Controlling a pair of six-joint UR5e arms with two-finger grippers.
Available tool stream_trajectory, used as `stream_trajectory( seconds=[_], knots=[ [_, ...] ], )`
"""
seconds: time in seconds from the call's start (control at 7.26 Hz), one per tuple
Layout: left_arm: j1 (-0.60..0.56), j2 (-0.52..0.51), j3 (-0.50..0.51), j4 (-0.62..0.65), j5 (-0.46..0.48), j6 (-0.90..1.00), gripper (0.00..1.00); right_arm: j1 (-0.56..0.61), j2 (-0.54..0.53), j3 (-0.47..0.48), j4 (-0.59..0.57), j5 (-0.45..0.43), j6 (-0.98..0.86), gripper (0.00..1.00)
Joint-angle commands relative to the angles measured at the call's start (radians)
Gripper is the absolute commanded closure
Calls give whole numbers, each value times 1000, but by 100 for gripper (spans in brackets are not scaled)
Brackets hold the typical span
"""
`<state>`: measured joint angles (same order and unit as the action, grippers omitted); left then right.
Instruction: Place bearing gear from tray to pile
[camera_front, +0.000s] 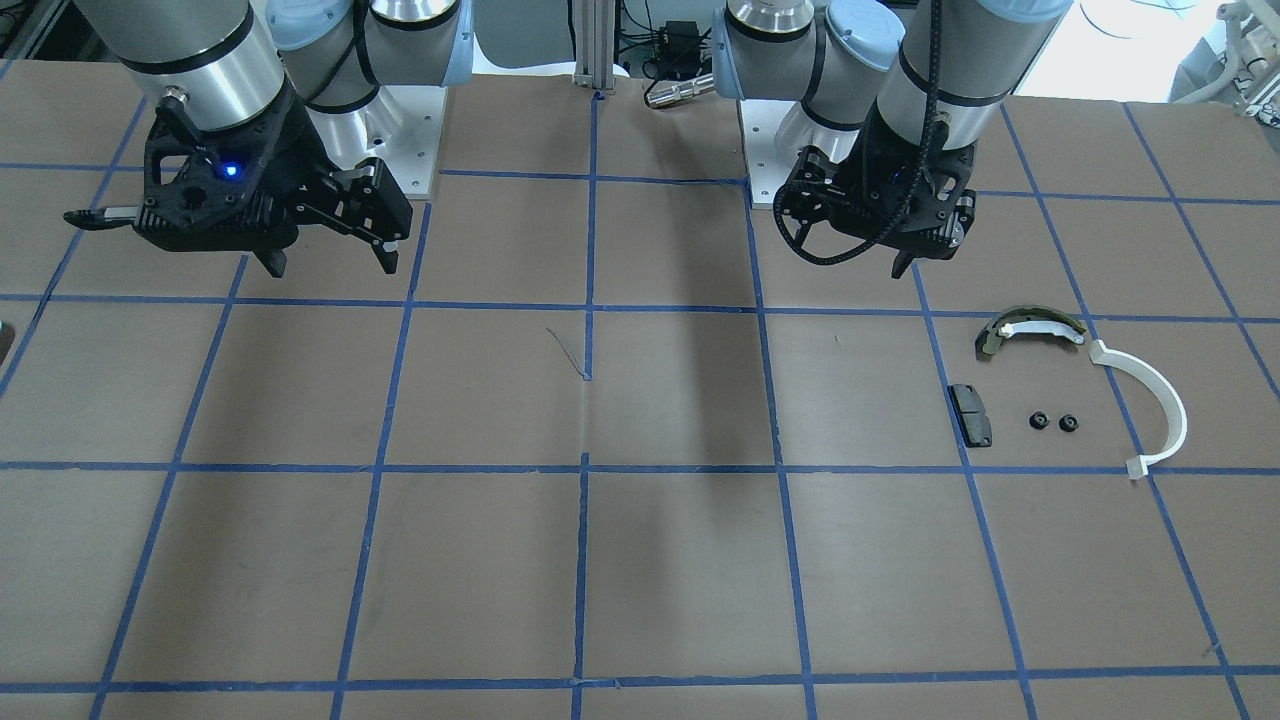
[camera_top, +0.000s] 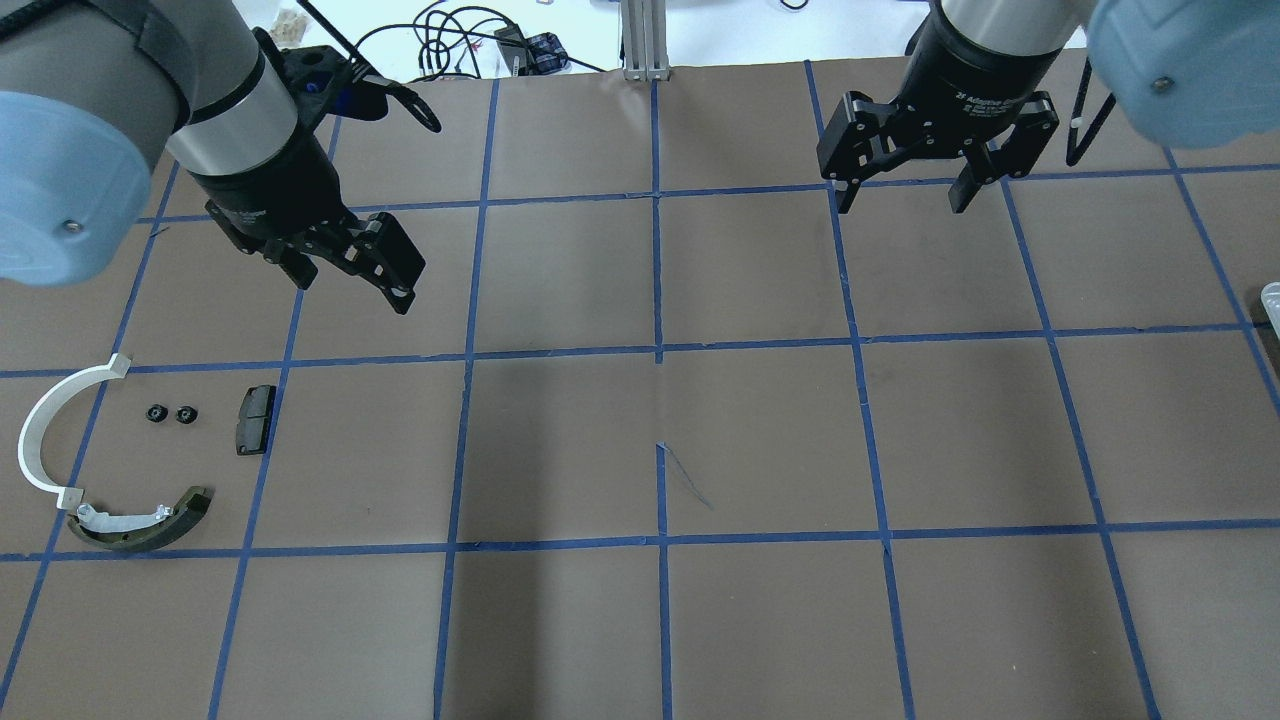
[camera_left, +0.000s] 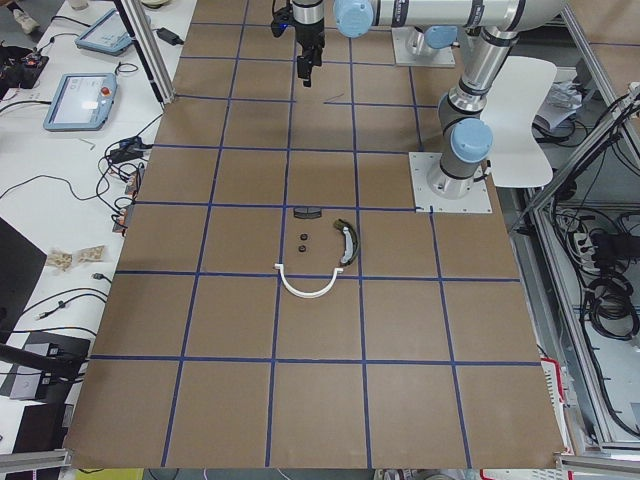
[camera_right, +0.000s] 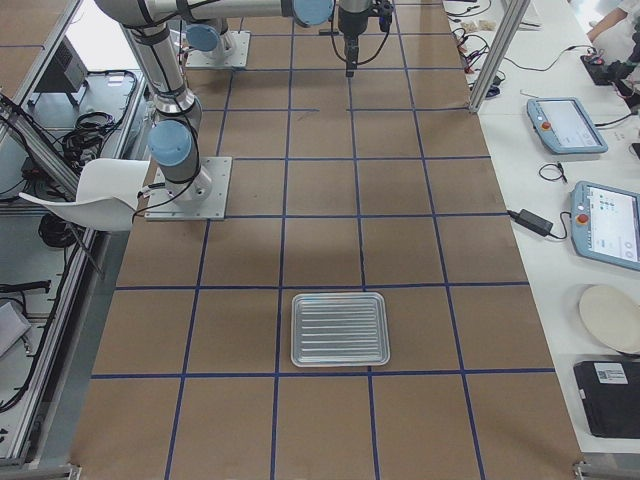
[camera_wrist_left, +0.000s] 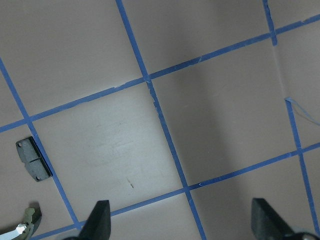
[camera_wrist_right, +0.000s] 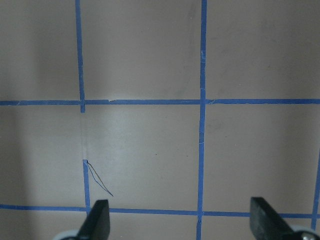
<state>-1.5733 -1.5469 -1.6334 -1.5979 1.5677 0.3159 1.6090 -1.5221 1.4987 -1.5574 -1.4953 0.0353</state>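
Apparently done: two bearing gears (camera_top: 184, 414) lie on the worktop (camera_top: 760, 440) just beside the black brake pad (camera_top: 255, 419), part of the pile; the tray (camera_right: 338, 297) shows none. Left gripper (camera_top: 352, 290) and right gripper (camera_top: 902, 205) hover, jaws spread, empty.

The worktop (camera_top: 760, 430) is covered in matt brown paper, faintly creased and gridded with blue tape (camera_top: 657, 280). The tray (camera_right: 339, 329) is ribbed bare metal with a dull silver sheen. The arc (camera_top: 28, 445) looks like smooth white plastic. The shoe (camera_top: 185, 510) is dull olive with a white face. The pad (camera_top: 255, 419) and gears (camera_top: 156, 413) are matt black. The left hand (camera_top: 350, 295) and right hand (camera_top: 902, 205) look like matt black plastic.
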Motion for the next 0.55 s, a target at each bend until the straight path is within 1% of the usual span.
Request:
stream_trajectory(
  seconds=[0.0,0.14,0.41],
  knots=[
    [21,5,-8,-4,-3,3,0,0,0,0,0,1,0,0],
    [44,5,-8,-4,-8,2,0,2,0,0,-1,1,0,0],
    [51,11,-13,-7,-8,-35,0,3,0,6,-3,3,0,0]
  ],
)
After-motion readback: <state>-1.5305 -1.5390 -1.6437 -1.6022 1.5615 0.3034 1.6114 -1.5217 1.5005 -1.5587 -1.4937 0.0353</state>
